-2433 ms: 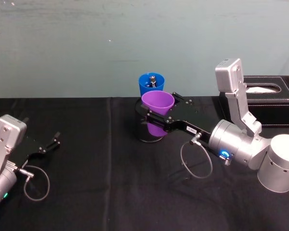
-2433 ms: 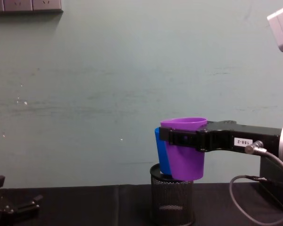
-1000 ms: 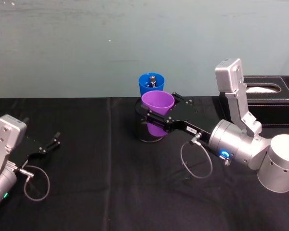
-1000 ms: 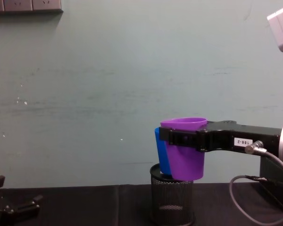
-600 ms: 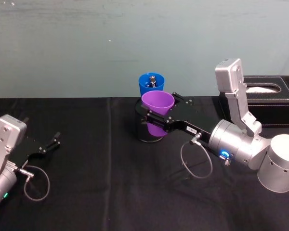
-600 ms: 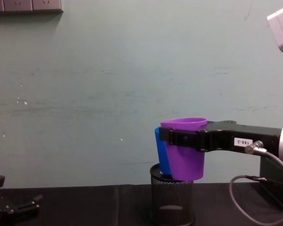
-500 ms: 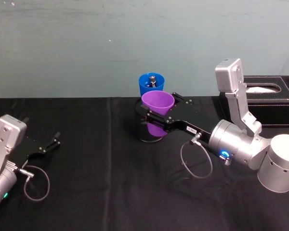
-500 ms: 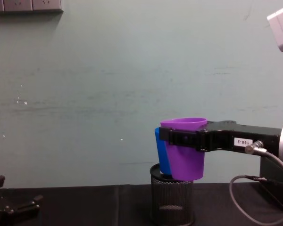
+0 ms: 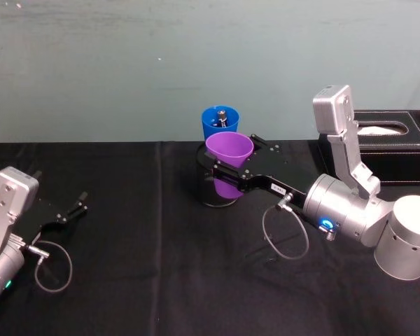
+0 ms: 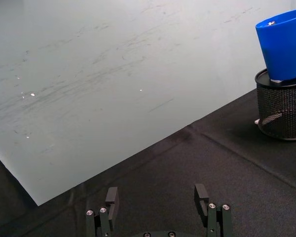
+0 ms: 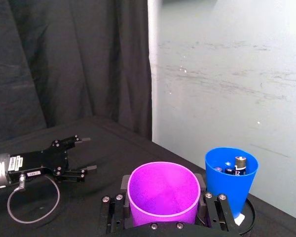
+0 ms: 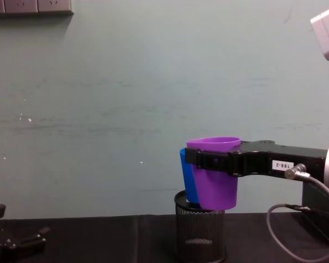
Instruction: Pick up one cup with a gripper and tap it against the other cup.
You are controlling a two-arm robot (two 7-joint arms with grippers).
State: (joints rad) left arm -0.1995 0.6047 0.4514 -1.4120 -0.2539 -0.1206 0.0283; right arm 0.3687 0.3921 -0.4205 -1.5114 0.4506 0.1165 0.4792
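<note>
While the right claw [image 9: 231, 165] pinches the purple cup [image 9: 229, 150] just under its rim, one jaw on each side, it holds the cup upright above the black mesh pen holder [image 9: 208, 194]. Just beyond it, on the far side, the blue cup [image 9: 219, 123] stands on top of that holder with a few batteries [image 11: 240, 163] inside; whether the two cups touch I cannot tell. Far to the left, the left claw [image 9: 79, 204] rests low over the black table [image 9: 161, 280], jaws spread around nothing. A black tissue box [image 9: 395, 143] sits far right.
</note>
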